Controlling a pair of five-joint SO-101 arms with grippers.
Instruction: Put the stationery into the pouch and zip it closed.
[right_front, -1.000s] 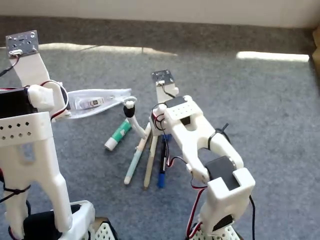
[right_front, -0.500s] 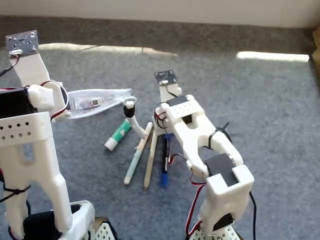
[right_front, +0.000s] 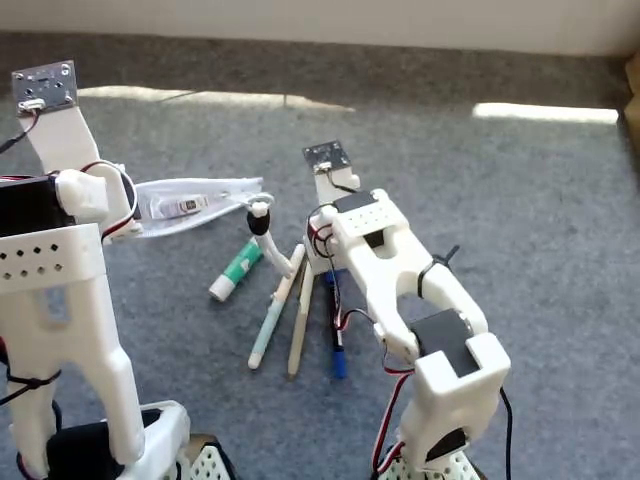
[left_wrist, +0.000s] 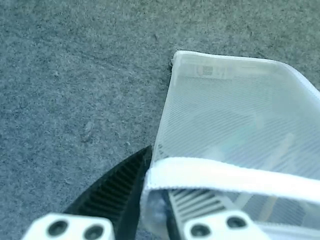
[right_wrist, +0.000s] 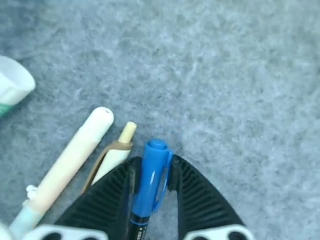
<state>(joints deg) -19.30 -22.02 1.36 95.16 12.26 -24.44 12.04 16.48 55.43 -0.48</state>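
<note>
Pen pickup looks like the step in hand. The R gripper (right_wrist: 152, 161) has its fingers closed on the blue pen (right_wrist: 150, 174) near the cap end, w/ the pen lying along the jaws rather than across them. In the high view the pen's (right_front: 337, 352) other end sticks out from under the R arm, low over the grey mat (right_front: 500, 220); can't tell if it's lifted yet.

The L gripper (left_wrist: 156, 185) is clamped on one edge of the mesh pouch (left_wrist: 235, 115). From above, the pouch (right_front: 195, 203) stretches out from the L arm, its far end near the green-and-white tube (right_front: 236, 268) and apart from the blue pen. Can't tell how wide the mouth stands.

Left on the mat are the tube, a pale pen (right_front: 270, 320) and a cream pen (right_front: 299, 325). The cream one sits just beside the R jaw.

Doing it well, imo:
- Lift straight up first, so the jaw doesn't drag the cream pen along.
- A lengthwise hold can let the pen slide or swivel, so grip firm and move slow.
- Lead w/ the free end into the mouth, not the mesh side.
- The mesh looks floppy, so the L arm should hold the mouth taut and facing the R arm before release.
- Let go only once most of the pen is inside.
</note>
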